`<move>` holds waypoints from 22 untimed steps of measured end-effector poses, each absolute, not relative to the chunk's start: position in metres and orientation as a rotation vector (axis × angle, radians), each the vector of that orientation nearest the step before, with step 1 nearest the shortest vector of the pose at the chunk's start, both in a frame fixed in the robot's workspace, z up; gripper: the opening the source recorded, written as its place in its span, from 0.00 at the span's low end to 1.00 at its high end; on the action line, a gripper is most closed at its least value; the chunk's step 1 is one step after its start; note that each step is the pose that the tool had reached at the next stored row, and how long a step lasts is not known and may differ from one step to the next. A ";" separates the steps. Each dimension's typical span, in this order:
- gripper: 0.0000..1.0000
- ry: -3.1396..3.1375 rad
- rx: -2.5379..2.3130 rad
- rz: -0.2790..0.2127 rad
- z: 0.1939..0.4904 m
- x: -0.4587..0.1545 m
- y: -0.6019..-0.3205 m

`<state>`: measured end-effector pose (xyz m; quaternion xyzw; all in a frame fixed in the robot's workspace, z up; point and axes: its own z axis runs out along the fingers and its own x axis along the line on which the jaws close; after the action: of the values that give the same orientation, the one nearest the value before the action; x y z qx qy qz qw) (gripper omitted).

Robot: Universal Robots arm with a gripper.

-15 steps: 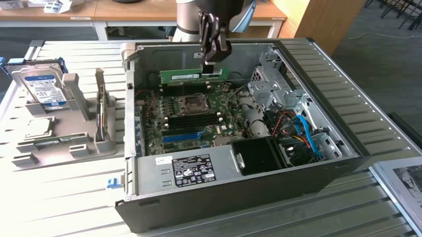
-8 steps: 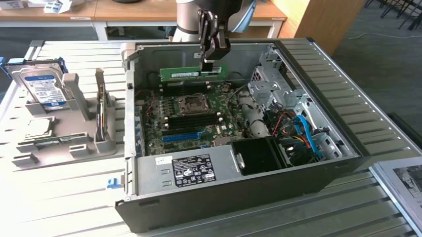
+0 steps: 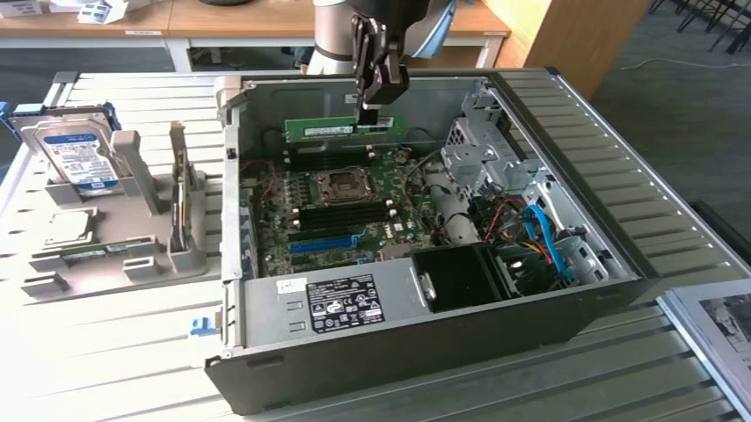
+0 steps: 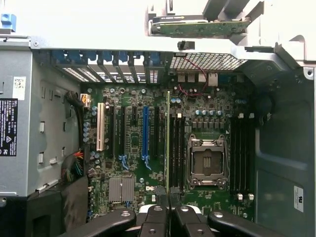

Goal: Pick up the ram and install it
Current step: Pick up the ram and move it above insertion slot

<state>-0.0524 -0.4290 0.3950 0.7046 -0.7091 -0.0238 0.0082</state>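
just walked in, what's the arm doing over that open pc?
The robot arm's gripper is shut on the long, thin green ram stick. It holds the stick on edge inside the open black computer case, above the green motherboard. From the wrist view, the stick lines up with the dark memory slots beside the silver-framed processor socket. It does not look seated yet.

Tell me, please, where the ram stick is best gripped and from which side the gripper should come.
Grip the ram by its upper long edge, pinching the two flat faces, coming straight down from above. It is thin, stands on edge, and its lower edge should stay free toward the motherboard. The gripper holds it so, nearer the exterior view's right end.
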 end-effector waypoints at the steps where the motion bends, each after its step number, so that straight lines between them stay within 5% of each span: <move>1: 0.12 -2.216 2.202 -0.074 0.395 -0.052 -0.429; 22: 0.12 -2.216 2.202 -0.074 0.379 -0.052 -0.429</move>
<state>-0.0525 -0.4290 0.3789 0.7046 -0.7092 -0.0238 0.0082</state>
